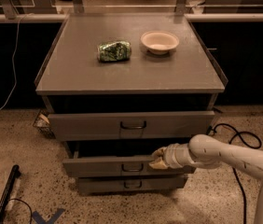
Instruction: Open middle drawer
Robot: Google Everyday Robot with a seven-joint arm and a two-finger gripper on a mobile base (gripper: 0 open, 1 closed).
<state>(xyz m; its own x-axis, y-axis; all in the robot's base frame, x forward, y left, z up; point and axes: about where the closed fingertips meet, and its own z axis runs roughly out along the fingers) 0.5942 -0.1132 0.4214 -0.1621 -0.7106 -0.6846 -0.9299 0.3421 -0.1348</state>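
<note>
The middle drawer (pixel 99 166) is the second of three grey drawers in the cabinet, with a small loop handle (pixel 132 167) at its centre. It stands pulled out a little, with a dark gap above its front. My gripper (pixel 157 160) comes in from the right on a white arm (pixel 224 155). It sits at the top edge of the middle drawer's front, just right of the handle. The upper drawer (pixel 89 125) is also pulled out a little. The lowest drawer (pixel 103 185) sits further in.
On the cabinet top (pixel 75 78) lie a crushed green can (pixel 114 51) and a white bowl (pixel 159 41). A black cable (pixel 238 135) loops on the floor at the right. A black pole (pixel 5 196) lies at the lower left. A small wire basket (pixel 41 122) sits by the cabinet's left side.
</note>
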